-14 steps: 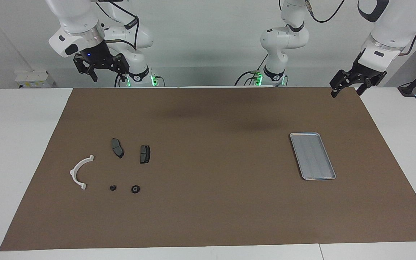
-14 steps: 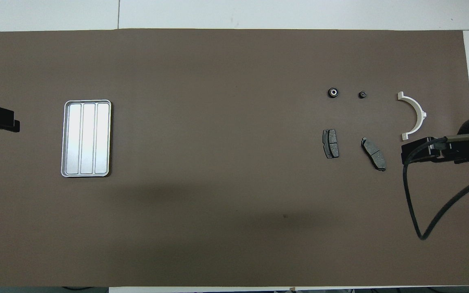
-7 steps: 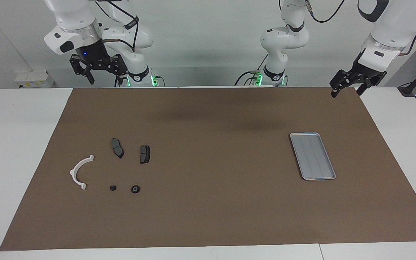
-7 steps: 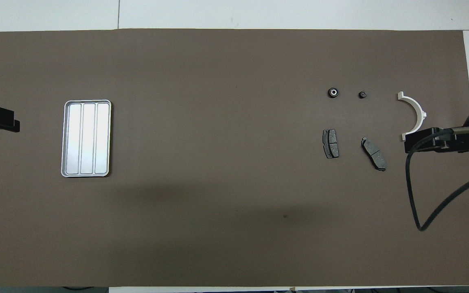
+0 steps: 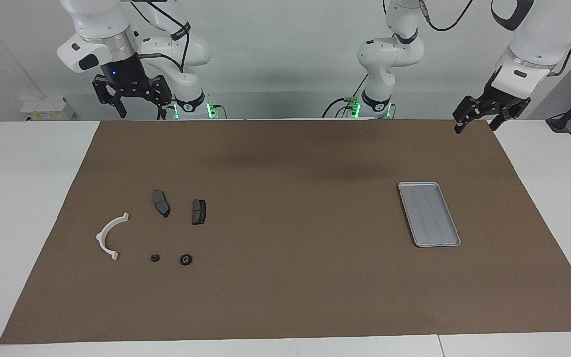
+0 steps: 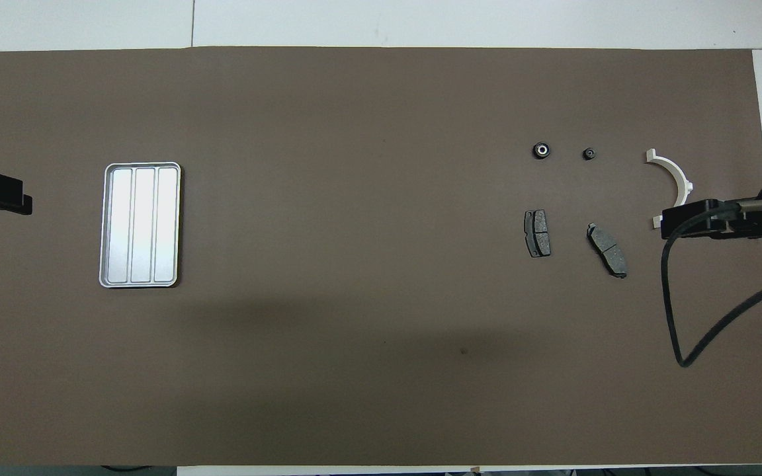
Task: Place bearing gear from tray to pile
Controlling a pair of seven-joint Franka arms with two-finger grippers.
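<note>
Right gripper [image 5: 135, 101] risen; overhead hides bracket [image 6: 675, 178] end.

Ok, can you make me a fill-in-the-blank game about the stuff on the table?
1. The silver tray has ____ inside it.
2. The number of dark grey brake pads on the brown mat is ____.
3. The curved bracket beside the brake pads is coloured ____.
4. The two small round black parts lie ____ from the robots than the brake pads.

Missing words: nothing; two; white; farther
</note>
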